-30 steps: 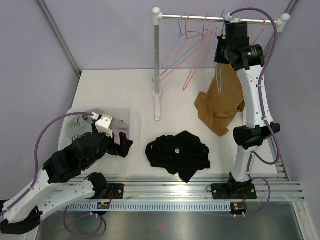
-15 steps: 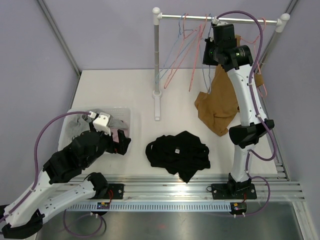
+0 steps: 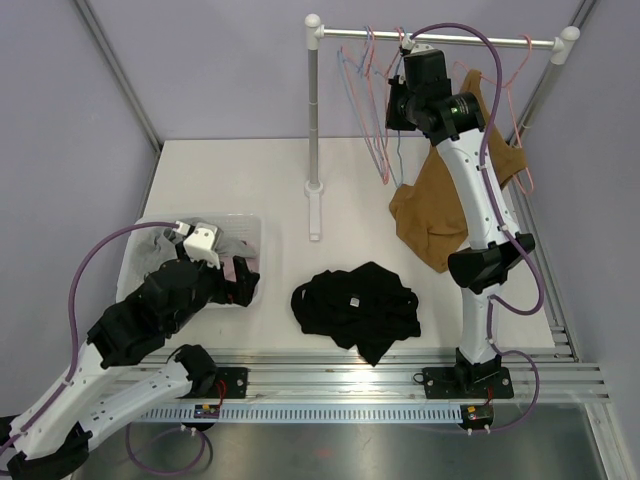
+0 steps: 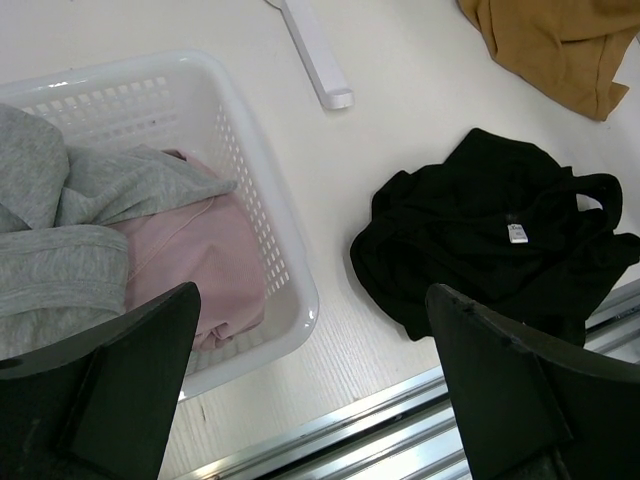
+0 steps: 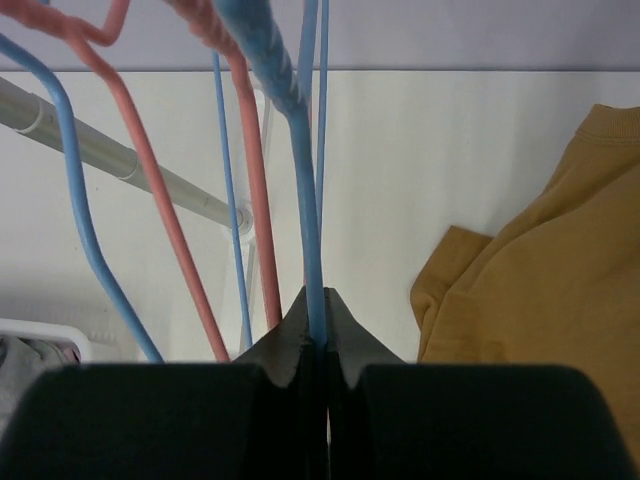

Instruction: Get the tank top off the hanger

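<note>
A mustard tank top (image 3: 440,215) hangs from a pink hanger (image 3: 508,95) at the right of the rail, its lower part bunched on the table. It also shows in the right wrist view (image 5: 560,270) and the left wrist view (image 4: 560,40). My right gripper (image 3: 400,92) is up at the rail, left of the tank top. In its wrist view the gripper (image 5: 317,300) is shut on a blue hanger (image 5: 305,200). My left gripper (image 3: 240,283) is open and empty over the basket's right rim (image 4: 312,292).
A white basket (image 3: 252,222) with grey and pink clothes sits at the left, also in the left wrist view (image 4: 250,110). A black garment (image 3: 355,305) lies at centre front. Several empty pink and blue hangers (image 3: 378,120) hang on the rail (image 3: 500,42). The rack post (image 3: 313,110) stands mid-table.
My right gripper has moved left along the rail with the blue hanger, and the empty hangers have bunched, their low ends swinging right. The left arm has drawn back slightly.
</note>
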`<state>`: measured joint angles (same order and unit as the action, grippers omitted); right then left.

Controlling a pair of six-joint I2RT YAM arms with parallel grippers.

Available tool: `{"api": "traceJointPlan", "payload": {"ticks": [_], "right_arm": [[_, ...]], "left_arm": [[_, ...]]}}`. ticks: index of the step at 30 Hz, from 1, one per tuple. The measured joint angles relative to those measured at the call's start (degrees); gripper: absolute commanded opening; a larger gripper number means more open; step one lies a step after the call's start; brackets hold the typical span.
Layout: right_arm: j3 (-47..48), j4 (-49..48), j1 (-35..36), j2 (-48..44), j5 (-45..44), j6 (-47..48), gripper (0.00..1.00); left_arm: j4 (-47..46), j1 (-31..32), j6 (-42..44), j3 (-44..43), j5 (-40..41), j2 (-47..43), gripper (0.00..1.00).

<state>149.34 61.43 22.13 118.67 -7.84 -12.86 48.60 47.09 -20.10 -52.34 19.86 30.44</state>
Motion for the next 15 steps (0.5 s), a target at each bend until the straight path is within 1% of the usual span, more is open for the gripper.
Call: {"api": "traceJointPlan", "payload": {"ticks": [1,2,3,5,6,10,12,14,15], "right_arm": [[-0.33,-0.31,0.0,-0.09,-0.02,0.07,0.01],[-0.57,-0.55,0.0,-0.11,-0.02,0.15,0.06],[-0.68,-0.63,0.0,-0.11,-0.02,0.31,0.25],[-0.96,-0.5,0.0,-0.35,-0.22,0.83,0.37],[-1.33,-0.33,0.0,-0.57,-0.48,1.03,0.52],[-5.97,0.17,0.02,-4.11,-2.43,2.49,0.58],[-8.33,0.37,0.02,-6.58,-3.21,2.82,0.6],[-9.73,0.83,0.0,-9.75,-3.93,3.13,0.67],[-9.92,1.03,0.0,-11.02,-4.22,3.23,0.74]], "left_arm": [[-0.07,-0.04,0.02,0.0,0.0,0.0,0.99],[-0.2,-0.15,0.02,0.0,-0.02,0.0,0.99],[-0.26,-0.22,0.02,0.0,-0.04,0.02,0.99],[-0.26,-0.33,0.02,0.0,-0.07,0.15,0.99],[-0.26,-0.33,0.02,0.0,-0.07,0.35,0.99],[-0.24,-0.33,-0.13,-0.07,-0.07,2.75,0.99],[-0.2,-0.33,-0.79,-0.37,-0.15,4.35,0.99],[-0.33,-0.33,-1.55,-1.03,-0.61,6.34,0.99],[-0.57,-0.31,-2.14,-1.33,-1.03,7.28,0.99]]}}
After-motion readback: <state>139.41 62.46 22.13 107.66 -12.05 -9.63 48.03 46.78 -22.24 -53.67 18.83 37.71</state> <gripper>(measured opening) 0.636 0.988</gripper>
